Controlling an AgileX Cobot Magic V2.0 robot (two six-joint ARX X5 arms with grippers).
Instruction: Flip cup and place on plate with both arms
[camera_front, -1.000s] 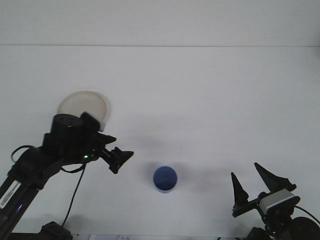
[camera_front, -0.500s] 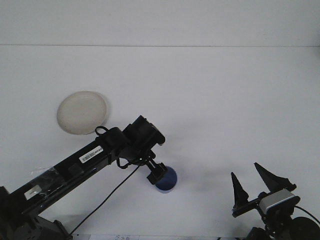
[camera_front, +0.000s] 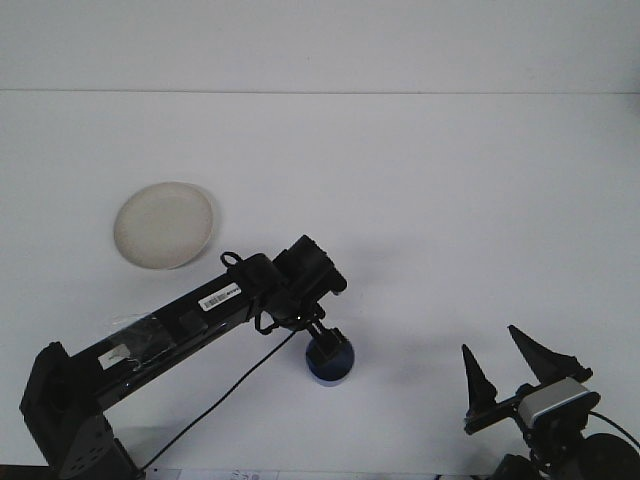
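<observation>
Left gripper (camera_front: 326, 350) sat right over the blue cup (camera_front: 331, 364), hiding its top; could not tell whether the fingers were apart or clamped. Cup stood on the white table (camera_front: 420, 200), near the front edge, its long axis seemingly vertical. Plate (camera_front: 163, 224) lay well apart, back-left. Right gripper (camera_front: 503, 362) waited at front right, fingers spread.

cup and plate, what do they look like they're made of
The cup looks like plastic: solid blue, smooth, evenly coloured, though the left gripper covers much of it. The plate is off-white with a matte, slightly dull face and a thin raised rim, which suggests plastic or melamine; glazed ceramic cannot be ruled out at this resolution.
</observation>
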